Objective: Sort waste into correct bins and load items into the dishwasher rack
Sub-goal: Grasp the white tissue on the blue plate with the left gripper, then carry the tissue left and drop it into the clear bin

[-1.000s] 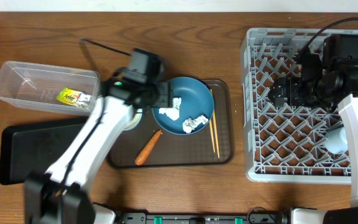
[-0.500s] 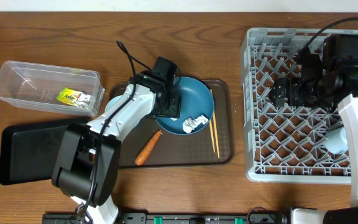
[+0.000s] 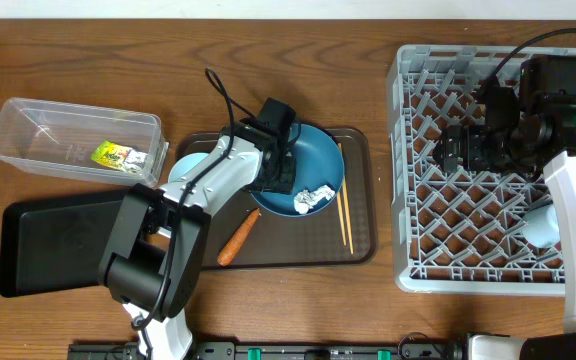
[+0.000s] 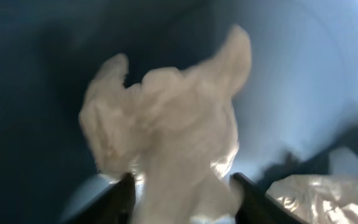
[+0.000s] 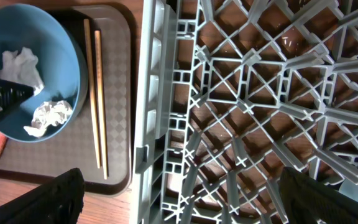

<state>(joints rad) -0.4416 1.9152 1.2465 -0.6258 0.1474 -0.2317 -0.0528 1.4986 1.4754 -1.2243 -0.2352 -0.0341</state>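
Observation:
The dark blue plate (image 3: 313, 155) sits on the brown serving tray (image 3: 363, 245) and holds two crumpled white tissue pieces. My left gripper (image 3: 280, 180) is down in the plate, open, its fingers (image 4: 185, 202) on either side of one tissue (image 4: 166, 130). The other tissue (image 3: 315, 198) lies beside it. The carrot (image 3: 238, 237) and the chopsticks (image 3: 344, 210) lie on the serving tray. The clear tub (image 3: 28, 125) holds the green-yellow wrapper (image 3: 116, 155). My right gripper (image 3: 448, 152) is open and empty above the grey rack (image 3: 488, 260). No rice grains are visible.
The black tray (image 3: 48, 250) lies front left, below the clear tub. A light blue bowl (image 3: 188, 165) shows under my left arm. A pale cup (image 3: 543, 225) stands in the rack's right side. The right wrist view shows the rack (image 5: 260, 93), the plate (image 5: 30, 37) and the chopsticks (image 5: 95, 93).
My left arm has lowered into the blue plate, over one tissue. The right arm has not moved.

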